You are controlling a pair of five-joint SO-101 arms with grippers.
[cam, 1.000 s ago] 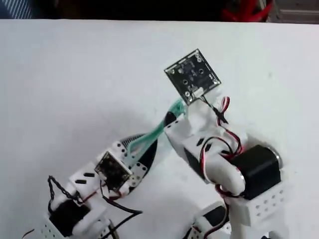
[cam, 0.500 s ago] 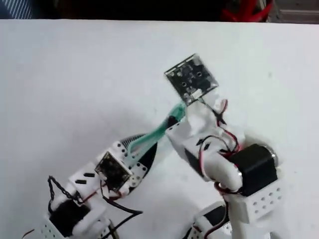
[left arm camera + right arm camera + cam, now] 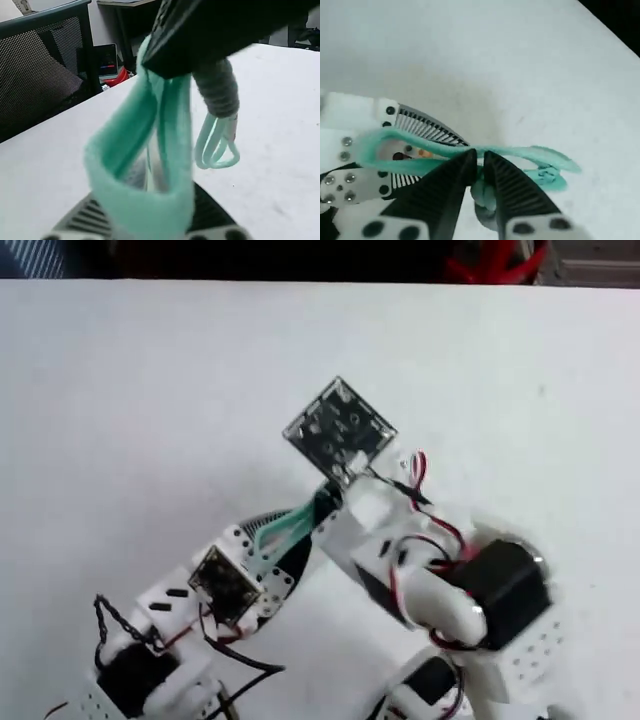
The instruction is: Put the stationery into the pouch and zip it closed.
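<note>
Between left tool [image 3: 278,545] and right tool [image 3: 477,158], mint pouch [image 3: 165,115], inside unclear.

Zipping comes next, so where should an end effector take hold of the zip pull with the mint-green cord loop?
Take the firmer-looking grey wrapped stub above the mint-green cord loop, not the limp strands, which would probably slip. It hangs down beside the mint-green fabric pouch, so pinch across its width, coming from the open white table side, away from the pouch.
</note>
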